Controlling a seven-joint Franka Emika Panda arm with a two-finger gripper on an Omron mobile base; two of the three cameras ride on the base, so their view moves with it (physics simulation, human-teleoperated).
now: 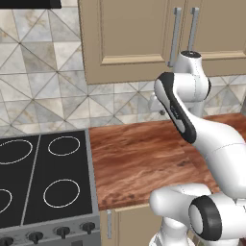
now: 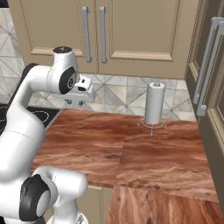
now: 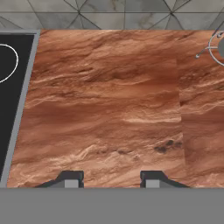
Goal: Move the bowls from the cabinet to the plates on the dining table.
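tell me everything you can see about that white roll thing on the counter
The paper towel roll is a white cylinder standing upright on a thin silver wire stand, with a small grey cap on top. It sits on the reddish-brown wood counter near the tiled wall, under the closed cabinet doors. Nothing but its stand touches it.

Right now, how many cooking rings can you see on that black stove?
4 on the stove: back left, back right, front right, front left, cut off at the edge. More may be hidden.
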